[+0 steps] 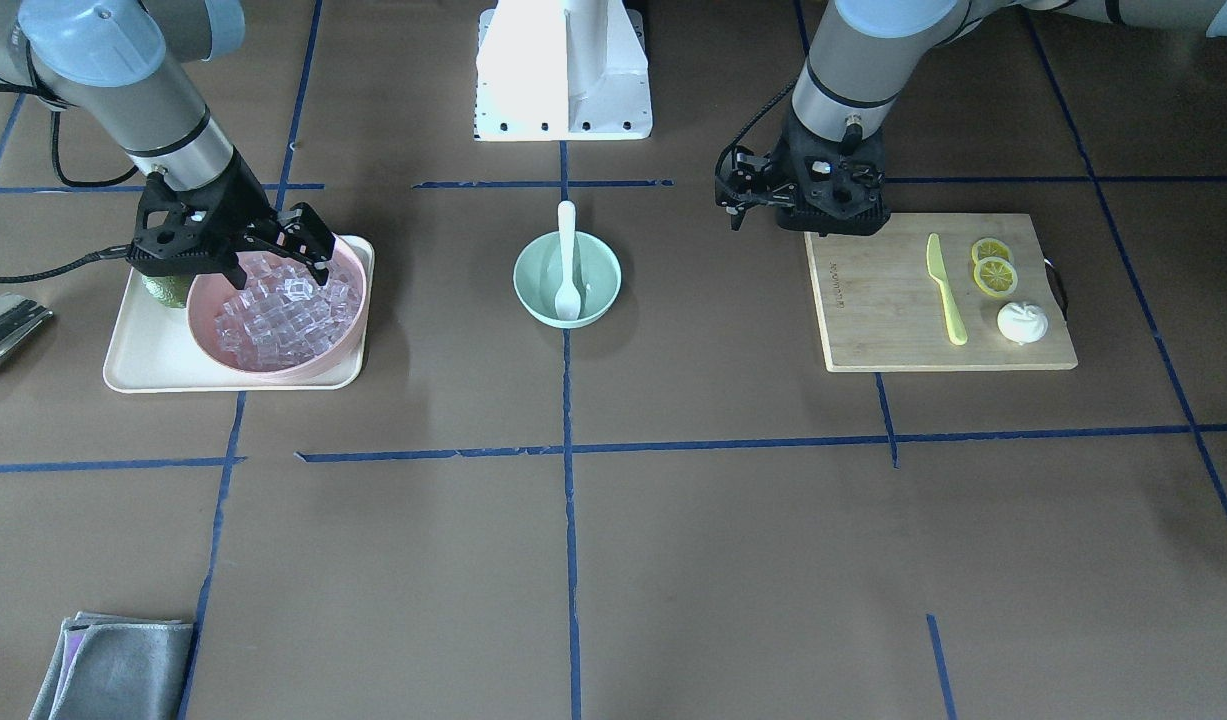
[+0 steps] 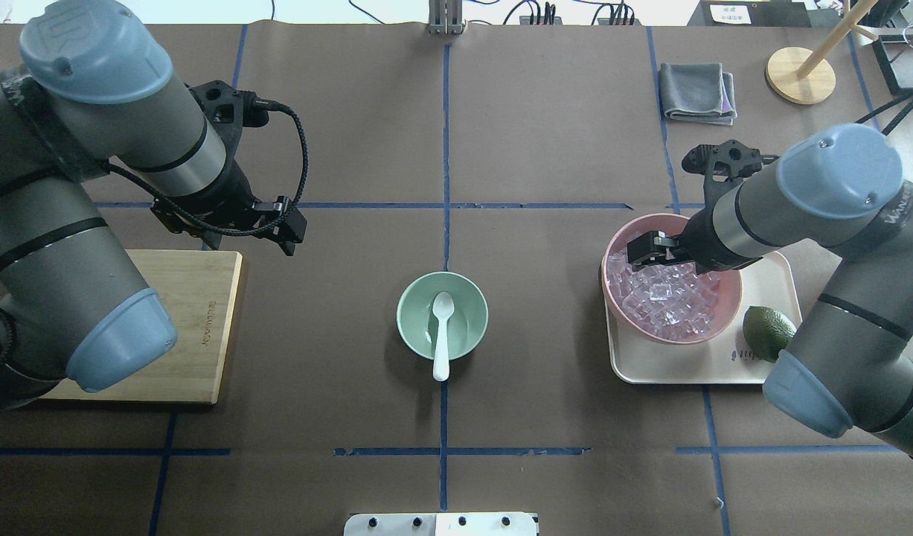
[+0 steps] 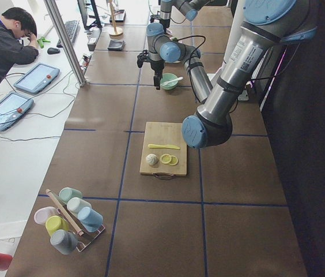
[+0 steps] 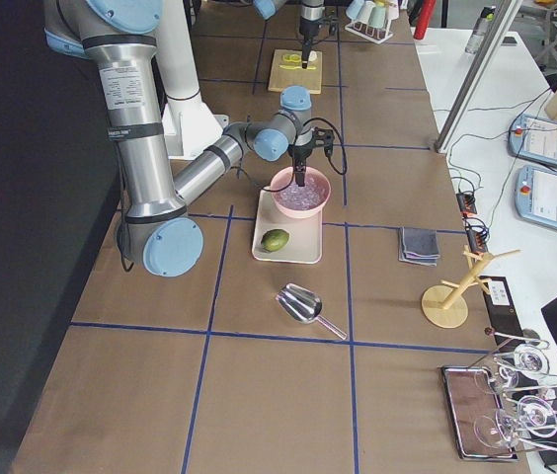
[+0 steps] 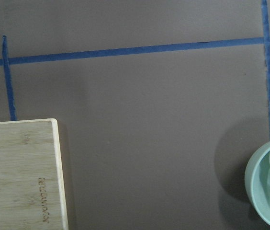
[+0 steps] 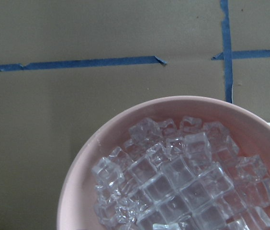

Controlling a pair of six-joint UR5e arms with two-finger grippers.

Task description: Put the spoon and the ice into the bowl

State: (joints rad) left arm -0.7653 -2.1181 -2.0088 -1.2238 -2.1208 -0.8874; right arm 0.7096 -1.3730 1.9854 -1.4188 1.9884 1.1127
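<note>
At frame left, my right gripper (image 1: pixel 278 262) hangs spread over the ice (image 1: pixel 273 322); best to pinch one top cube squarely.

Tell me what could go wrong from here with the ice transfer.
1. The ice lies packed tight in the pink bowl. The open right gripper may wedge between cubes, or lift a slippery one that drops on the way.
2. The spoon already lies in the bowl with its handle over the rim. A cube landing on it might flip it out.
</note>
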